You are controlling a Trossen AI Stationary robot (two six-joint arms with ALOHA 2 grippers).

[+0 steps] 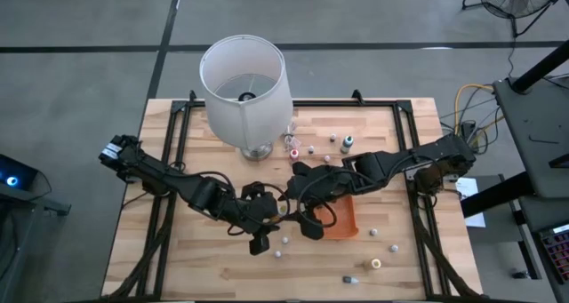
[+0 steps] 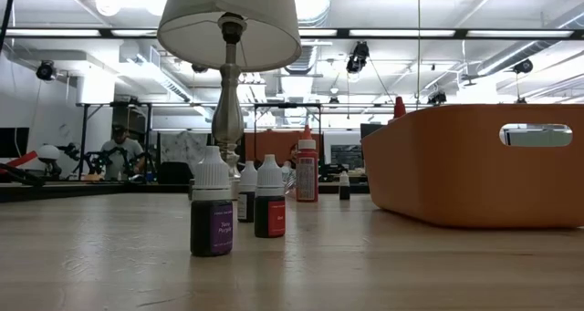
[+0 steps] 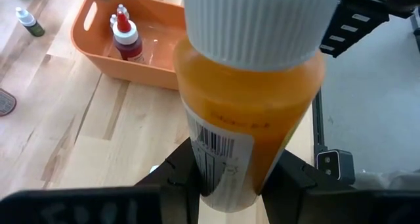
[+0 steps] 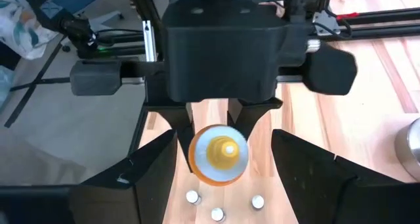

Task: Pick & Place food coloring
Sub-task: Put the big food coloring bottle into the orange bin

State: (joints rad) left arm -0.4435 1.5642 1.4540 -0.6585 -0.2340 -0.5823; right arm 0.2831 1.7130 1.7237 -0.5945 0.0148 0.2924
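Orange bottle [image 3: 249, 112] sat clamped in the left gripper [image 3: 230, 184] fingers beside the tray [image 3: 157, 53], which held perhaps two bottles; right gripper [image 4: 223, 178] fingers stood apart. Many bottles remained across the table [image 1: 222, 267].

This is a robotics lab or workshop in a large industrial hall. The low view shows exposed ceiling beams [image 2: 438, 37] with strip lights, black equipment frames, and a person [image 2: 120, 151] at a far bench on the left. From above, a grey concrete floor [image 1: 80, 63], a fan [image 1: 520, 1] at upper right, and loose cables [image 1: 467, 103] surround the wooden desk [image 1: 213, 276].
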